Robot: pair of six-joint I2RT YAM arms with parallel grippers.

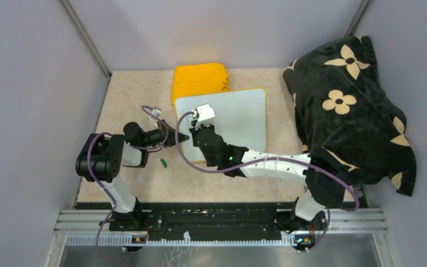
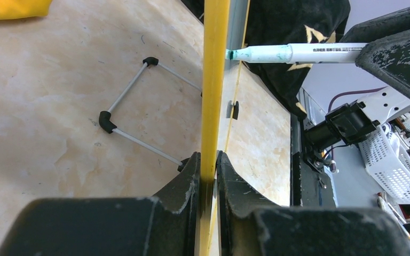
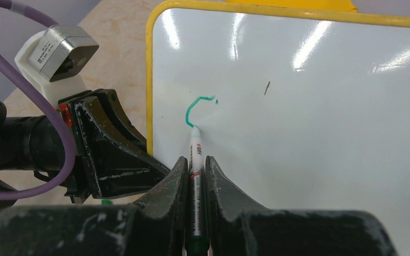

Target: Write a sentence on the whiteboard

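The whiteboard (image 1: pixel 239 119) is held up at a tilt over the table, white with a thin yellow rim (image 2: pixel 213 80). My left gripper (image 1: pixel 182 137) is shut on the rim at the board's left edge, its jaws (image 2: pixel 208 160) pinching it from both sides. My right gripper (image 3: pixel 196 165) is shut on a white marker (image 3: pixel 196 154), whose green tip touches the board (image 3: pixel 309 106) near its left edge. Of the sentence, one curved green stroke (image 3: pixel 195 106) shows, ending at the tip. The marker (image 2: pixel 299 53) also appears in the left wrist view. In the top view my right gripper (image 1: pixel 199 127) sits partly under its camera.
A folded yellow cloth (image 1: pixel 200 80) lies behind the board. Black flowered fabric (image 1: pixel 350 111) covers the right side. A green cap (image 1: pixel 164 163) lies near the left arm. A wire stand (image 2: pixel 133 101) shows beside the rim. A small dark mark (image 3: pixel 267 88) is on the board.
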